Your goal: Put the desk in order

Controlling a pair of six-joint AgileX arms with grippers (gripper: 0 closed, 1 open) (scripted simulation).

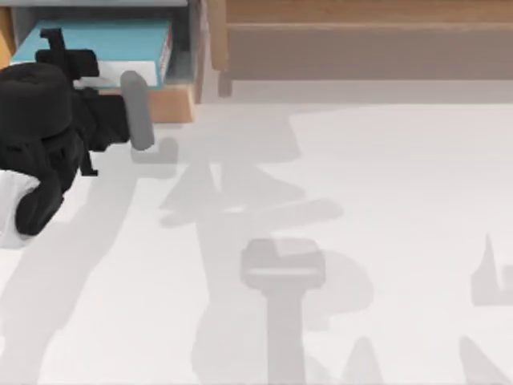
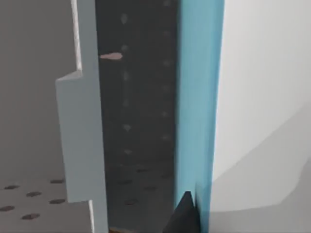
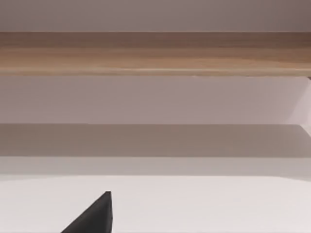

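The left pincer (image 1: 76, 68) hangs at the open box (image 1: 172, 100) in the far left corner of the desk (image 1: 361, 208), its black wrist bulk just on the near side of the wood front. How wide its fingers stand I cannot tell; one dark fingertip (image 2: 184, 213) lies against the edge of the blue book in the left wrist view. Directly beneath and beyond the pincer, that blue-covered book (image 1: 104, 44) lies flat inside the grey-lined box, white page edge toward the front. Toward the desk's middle, the grey bar is part of the pincer itself.

The book is not yet stowed, so the step in hand is likely moving it into place in the box. To do it well, guide the book squarely with the pincer, so it slides straight and does not jam.

Farther off, the light-wood shelf rail (image 1: 361, 32) runs along the back. The right pincer (image 3: 95, 216) is parked over bare desk, facing that rail.

No writing or brand is legible anywhere.
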